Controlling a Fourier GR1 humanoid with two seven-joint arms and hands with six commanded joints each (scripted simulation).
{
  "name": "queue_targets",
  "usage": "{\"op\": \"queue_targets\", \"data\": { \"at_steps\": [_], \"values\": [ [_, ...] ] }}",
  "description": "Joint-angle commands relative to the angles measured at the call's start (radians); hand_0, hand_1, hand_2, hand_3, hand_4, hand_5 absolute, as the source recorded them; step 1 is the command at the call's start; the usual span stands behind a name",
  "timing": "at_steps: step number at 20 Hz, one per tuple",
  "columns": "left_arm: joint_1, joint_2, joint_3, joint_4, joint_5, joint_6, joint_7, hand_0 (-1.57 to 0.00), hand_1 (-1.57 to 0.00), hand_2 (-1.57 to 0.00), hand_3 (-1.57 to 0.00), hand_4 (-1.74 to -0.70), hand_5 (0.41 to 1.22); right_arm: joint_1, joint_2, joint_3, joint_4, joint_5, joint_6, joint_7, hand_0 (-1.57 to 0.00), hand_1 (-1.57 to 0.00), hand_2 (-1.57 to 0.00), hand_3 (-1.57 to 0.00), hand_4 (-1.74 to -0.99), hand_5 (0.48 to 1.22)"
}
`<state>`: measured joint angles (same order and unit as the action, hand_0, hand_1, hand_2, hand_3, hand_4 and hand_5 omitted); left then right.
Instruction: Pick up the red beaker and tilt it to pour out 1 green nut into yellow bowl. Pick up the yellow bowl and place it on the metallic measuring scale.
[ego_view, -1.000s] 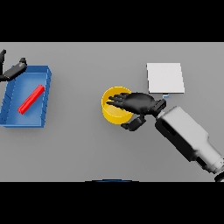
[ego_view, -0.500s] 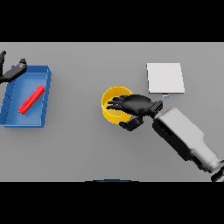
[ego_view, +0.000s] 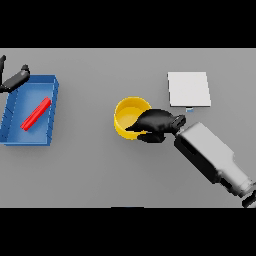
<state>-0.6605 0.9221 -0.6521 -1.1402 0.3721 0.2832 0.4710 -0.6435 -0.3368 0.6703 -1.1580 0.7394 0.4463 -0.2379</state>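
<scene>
While the right hand (ego_view: 156, 125) curled over its near rim, the yellow bowl (ego_view: 129, 114) sat mid-table.
Largest first: the blue tray (ego_view: 50, 107) at far left held a red beaker (ego_view: 35, 113); the scale (ego_view: 188, 89) lay beyond the hand; the left hand (ego_view: 14, 80), fingers open, hovered over the tray's corner.

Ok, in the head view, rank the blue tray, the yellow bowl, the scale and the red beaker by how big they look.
1. blue tray, clearly largest
2. scale and yellow bowl look about alike; the bowl is partly hidden by the right hand, so I won't rank them
3. red beaker, smallest
</scene>
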Motion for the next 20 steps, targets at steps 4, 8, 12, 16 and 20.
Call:
{"op": "queue_targets", "data": {
  "at_steps": [4, 8, 12, 16, 20],
  "values": [
    [0.003, -0.005, -0.005, -0.012, -0.003, 0.007, -0.006, 0.0, 0.0, 0.0, 0.0, -0.79, 0.727, 0.005, -0.014, -0.005, -0.038, -0.007, 0.021, 0.046, -1.44, -1.41, -1.41, -1.15, -1.683, 1.197],
    [0.006, -0.007, -0.004, 0.013, -0.009, 0.005, -0.015, 0.0, 0.0, 0.0, 0.0, -0.78, 0.727, -0.013, -0.048, -0.036, -0.097, -0.05, 0.068, 0.074, -1.52, -1.51, -1.5, -1.35, -1.711, 1.211],
    [0.005, 0.0, -0.001, 0.003, -0.008, 0.007, -0.02, 0.0, 0.0, 0.0, 0.0, -0.79, 0.733, -0.024, -0.096, -0.057, -0.162, -0.078, 0.099, 0.096, -1.55, -1.54, -1.54, -1.33, -1.721, 1.217],
    [0.006, 0.008, 0.008, -0.012, 0.001, 0.007, -0.03, 0.0, 0.0, 0.0, 0.0, -0.8, 0.737, -0.056, -0.097, -0.069, -0.161, -0.096, 0.132, 0.141, -1.56, -1.55, -1.56, -1.35, -1.724, 1.218],
    [0.003, 0.015, 0.008, 0.005, -0.004, -0.003, -0.025, 0.0, 0.0, 0.0, 0.0, -0.79, 0.748, -0.079, -0.128, -0.1, -0.146, -0.098, 0.108, 0.161, -1.47, -1.53, -1.57, -1.28, -1.723, 1.22]
  ]
}}
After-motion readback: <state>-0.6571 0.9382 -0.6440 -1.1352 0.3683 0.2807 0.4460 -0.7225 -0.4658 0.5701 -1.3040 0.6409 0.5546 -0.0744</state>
